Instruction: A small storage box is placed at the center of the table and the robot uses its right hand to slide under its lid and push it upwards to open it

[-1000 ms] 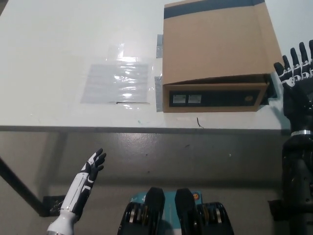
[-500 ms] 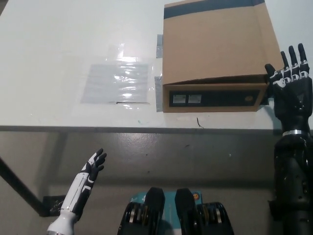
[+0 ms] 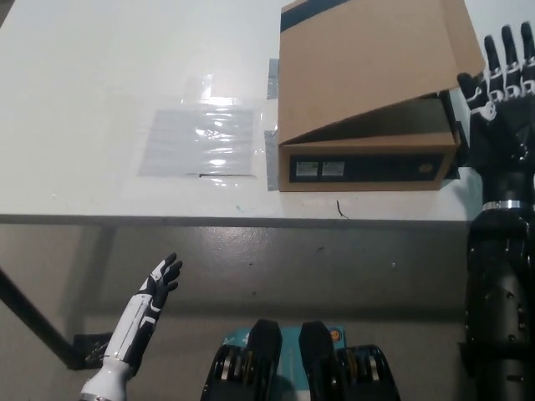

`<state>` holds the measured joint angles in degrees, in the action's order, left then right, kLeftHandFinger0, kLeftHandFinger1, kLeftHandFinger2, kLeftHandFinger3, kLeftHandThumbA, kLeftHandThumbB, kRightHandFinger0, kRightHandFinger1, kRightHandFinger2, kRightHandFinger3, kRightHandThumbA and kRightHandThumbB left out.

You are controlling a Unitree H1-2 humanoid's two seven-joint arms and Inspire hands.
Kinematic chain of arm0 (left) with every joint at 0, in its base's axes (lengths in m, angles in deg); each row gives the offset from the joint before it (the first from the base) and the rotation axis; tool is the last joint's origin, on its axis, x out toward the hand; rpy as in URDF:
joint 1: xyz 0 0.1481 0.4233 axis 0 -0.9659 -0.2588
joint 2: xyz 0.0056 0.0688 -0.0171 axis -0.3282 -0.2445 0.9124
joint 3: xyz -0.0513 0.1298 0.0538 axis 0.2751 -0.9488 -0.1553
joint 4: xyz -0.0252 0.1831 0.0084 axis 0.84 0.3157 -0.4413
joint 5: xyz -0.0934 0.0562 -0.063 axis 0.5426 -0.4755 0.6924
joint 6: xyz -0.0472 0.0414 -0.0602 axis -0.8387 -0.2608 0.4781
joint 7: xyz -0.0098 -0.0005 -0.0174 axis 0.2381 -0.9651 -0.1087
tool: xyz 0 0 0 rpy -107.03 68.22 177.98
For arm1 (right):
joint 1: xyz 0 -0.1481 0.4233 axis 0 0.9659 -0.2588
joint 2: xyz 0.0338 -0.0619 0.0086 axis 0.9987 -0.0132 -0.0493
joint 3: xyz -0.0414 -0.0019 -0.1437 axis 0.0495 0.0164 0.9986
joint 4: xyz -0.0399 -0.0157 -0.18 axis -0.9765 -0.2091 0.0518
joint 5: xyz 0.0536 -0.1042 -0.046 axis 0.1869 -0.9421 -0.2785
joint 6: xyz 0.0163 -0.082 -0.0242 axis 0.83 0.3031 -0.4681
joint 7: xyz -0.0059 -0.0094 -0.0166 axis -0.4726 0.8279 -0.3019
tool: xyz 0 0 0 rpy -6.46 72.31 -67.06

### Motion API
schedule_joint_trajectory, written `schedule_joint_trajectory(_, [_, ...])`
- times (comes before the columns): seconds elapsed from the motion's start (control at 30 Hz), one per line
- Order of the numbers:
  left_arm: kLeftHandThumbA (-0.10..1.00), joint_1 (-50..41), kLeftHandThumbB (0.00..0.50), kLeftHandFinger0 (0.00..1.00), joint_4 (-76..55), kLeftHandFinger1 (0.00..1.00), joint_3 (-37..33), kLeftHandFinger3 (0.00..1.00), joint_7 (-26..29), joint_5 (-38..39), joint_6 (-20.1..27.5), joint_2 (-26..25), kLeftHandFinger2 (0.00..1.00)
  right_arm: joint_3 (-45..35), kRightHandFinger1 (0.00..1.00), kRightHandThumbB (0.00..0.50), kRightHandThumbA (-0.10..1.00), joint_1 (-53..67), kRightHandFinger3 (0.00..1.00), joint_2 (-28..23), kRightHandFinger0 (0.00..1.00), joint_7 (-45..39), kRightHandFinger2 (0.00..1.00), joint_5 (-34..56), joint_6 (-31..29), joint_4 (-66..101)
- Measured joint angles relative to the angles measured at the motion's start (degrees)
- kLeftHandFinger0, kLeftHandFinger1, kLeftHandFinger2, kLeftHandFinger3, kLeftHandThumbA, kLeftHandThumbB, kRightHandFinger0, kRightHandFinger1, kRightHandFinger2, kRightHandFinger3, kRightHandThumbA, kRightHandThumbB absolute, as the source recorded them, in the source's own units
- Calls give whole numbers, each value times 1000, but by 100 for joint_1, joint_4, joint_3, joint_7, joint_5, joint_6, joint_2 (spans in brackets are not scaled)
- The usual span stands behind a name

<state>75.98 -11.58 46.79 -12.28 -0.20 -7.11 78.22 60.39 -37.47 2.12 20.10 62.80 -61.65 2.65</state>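
A brown cardboard storage box (image 3: 368,163) stands on the white table (image 3: 100,75), right of the middle. Its lid (image 3: 368,71) is tilted up on the right side, leaving a wedge-shaped gap above the box front. My black right hand (image 3: 500,83) is open with its fingers pointing up, right at the lid's raised right front corner; contact is hidden. My white left hand (image 3: 160,280) rests open below the table's front edge at the lower left.
A clear plastic sheet (image 3: 201,138) lies flat on the table left of the box. The table's front edge (image 3: 251,219) runs across the middle of the picture. A dark table leg (image 3: 33,322) slants at the lower left.
My right hand moved in to the box's right front corner and then rose. The lid's right side lifted with it, opening a gap. The left hand has not moved.
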Motion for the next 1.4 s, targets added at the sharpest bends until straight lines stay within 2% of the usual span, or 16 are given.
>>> schedule_joint_trajectory(0.23, [1000, 1, 500, 1000, -1, 1000, -1, 1000, -13, 2, -2, 0, 1000, 23, 1000, 340, 1000, 4, 1000, 145, 1000, 37, 1000, 33, 172, 161])
schedule_joint_trajectory(0.27, [1000, 1, 500, 1000, -1, 1000, -1, 1000, -14, 3, -4, 0, 1000, 28, 1000, 316, 1000, 4, 1000, 166, 1000, 50, 1000, 32, 188, 160])
schedule_joint_trajectory(0.37, [1000, 6, 500, 1000, -1, 1000, 0, 1000, -15, 3, -4, 0, 1000, 45, 1000, 304, 1000, 3, 1000, 217, 1000, 70, 1000, 23, 199, 89])
schedule_joint_trajectory(0.47, [1000, 22, 500, 1000, -1, 1000, -3, 1000, -14, -9, -3, 0, 1000, 48, 1000, 327, 1000, -15, 1000, 279, 1000, 70, 1000, 15, 184, -269])
schedule_joint_trajectory(0.6, [1000, 54, 500, 1000, -1, 1000, -2, 1000, -14, -14, -3, 0, 1000, 46, 1000, 312, 1000, -63, 1000, 349, 1000, 59, 1000, 16, 151, -978])
schedule_joint_trajectory(0.7, [1000, 77, 500, 1000, -1, 1000, -1, 1000, -13, -24, -3, -1, 1000, 44, 1000, 342, 1000, -106, 1000, 432, 1000, 30, 1000, 30, 125, -1307])
schedule_joint_trajectory(0.87, [1000, 90, 500, 1000, -1, 1000, -1, 1000, -14, -29, -4, -1, 1000, 80, 1000, 330, 1000, -223, 1000, 533, 1000, -9, 1000, 9, 84, -1369])
schedule_joint_trajectory(1.0, [1000, 93, 500, 1000, -2, 1000, -1, 1000, -14, -30, -5, -2, 1000, 219, 1000, 344, 1000, -351, 1000, 658, 1000, -13, 1000, -44, 94, -1368])
schedule_joint_trajectory(1.13, [1000, 93, 500, 1000, -2, 1000, -3, 1000, -15, -36, -4, -4, 1000, 411, 1000, 321, 1000, -468, 1000, 827, 1000, 27, 1000, -183, 137, -1276])
schedule_joint_trajectory(1.33, [1000, 94, 500, 1000, -8, 1000, -3, 1000, -15, -38, -13, -4, 1000, 672, 1000, 320, 1000, -641, 1000, 929, 1000, 112, 1000, -435, 157, -1156])
schedule_joint_trajectory(1.4, [1000, 94, 500, 1000, -8, 1000, -3, 1000, -16, -38, -13, -6, 1000, 806, 1000, 333, 1000, -713, 1000, 950, 1000, 172, 1000, -597, 161, -1107])
